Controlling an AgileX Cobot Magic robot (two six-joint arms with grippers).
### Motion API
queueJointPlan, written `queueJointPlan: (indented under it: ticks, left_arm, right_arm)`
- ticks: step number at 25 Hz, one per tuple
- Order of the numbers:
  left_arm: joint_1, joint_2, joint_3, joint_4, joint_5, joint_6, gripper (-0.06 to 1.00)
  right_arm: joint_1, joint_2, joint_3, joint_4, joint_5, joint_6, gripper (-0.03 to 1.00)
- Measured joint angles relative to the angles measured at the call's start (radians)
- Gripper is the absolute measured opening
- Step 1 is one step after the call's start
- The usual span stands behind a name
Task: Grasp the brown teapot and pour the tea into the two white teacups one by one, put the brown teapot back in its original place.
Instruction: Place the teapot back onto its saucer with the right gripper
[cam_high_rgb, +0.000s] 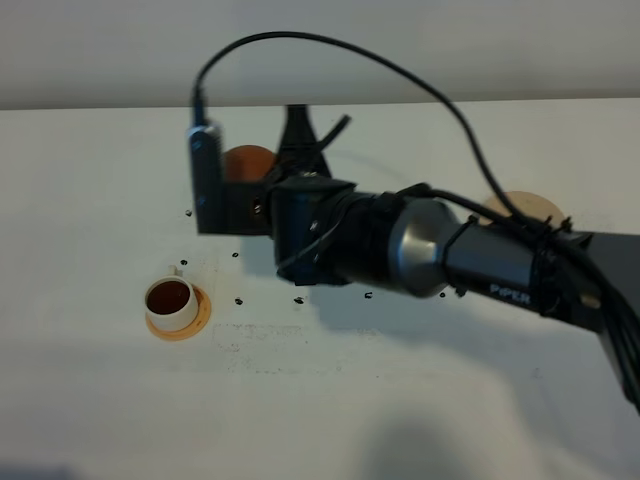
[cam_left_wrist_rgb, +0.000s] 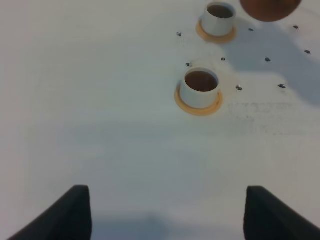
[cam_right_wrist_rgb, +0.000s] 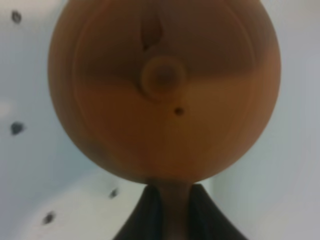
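Note:
The brown teapot (cam_right_wrist_rgb: 165, 90) fills the right wrist view, lid and knob facing the camera. My right gripper (cam_right_wrist_rgb: 172, 212) is shut on its handle. From above, the teapot (cam_high_rgb: 248, 163) hangs over the table's back left, mostly hidden by the right gripper (cam_high_rgb: 270, 185). One white teacup (cam_high_rgb: 172, 300) holds dark tea on its orange saucer. Both teacups show in the left wrist view, a near one (cam_left_wrist_rgb: 201, 87) and a far one (cam_left_wrist_rgb: 218, 17), each with tea, and the teapot (cam_left_wrist_rgb: 270, 9) is beside the far one. The beige coaster (cam_high_rgb: 525, 208) peeks from behind the arm. My left gripper (cam_left_wrist_rgb: 167, 215) is open over bare table.
Small dark specks (cam_high_rgb: 238, 300) lie scattered on the white table (cam_high_rgb: 330, 400) around the cups. The right arm (cam_high_rgb: 470, 260) stretches from the right edge across the middle. A black cable (cam_high_rgb: 330, 45) arcs above it.

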Motion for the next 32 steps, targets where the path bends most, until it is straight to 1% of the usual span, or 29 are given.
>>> queueJointPlan:
  ticks: [8, 13, 17, 19, 22, 26, 32]
  left_arm:
    - [0.0, 0.0, 0.0, 0.0, 0.0, 0.0, 0.61]
    - [0.0, 0.0, 0.0, 0.0, 0.0, 0.0, 0.61]
    - [0.0, 0.0, 0.0, 0.0, 0.0, 0.0, 0.61]
    - [0.0, 0.0, 0.0, 0.0, 0.0, 0.0, 0.61]
    - [0.0, 0.0, 0.0, 0.0, 0.0, 0.0, 0.61]
    - [0.0, 0.0, 0.0, 0.0, 0.0, 0.0, 0.61]
    - [0.0, 0.0, 0.0, 0.0, 0.0, 0.0, 0.61]
  right_arm:
    - [-0.05, -0.001, 0.0, 0.336, -0.021, 0.007, 0.13]
    - [-0.084, -0.001, 0.0, 0.5, -0.023, 0.008, 0.13]
    - [-0.102, -0.001, 0.0, 0.611, 0.017, -0.006, 0.13]
    - [-0.109, -0.001, 0.0, 0.668, 0.05, -0.028, 0.13]
    - [-0.117, -0.001, 0.0, 0.751, 0.073, -0.07, 0.13]
    - [-0.117, -0.001, 0.0, 0.828, 0.075, -0.11, 0.13]
    - [-0.139, -0.002, 0.038, 0.852, 0.051, -0.114, 0.13]
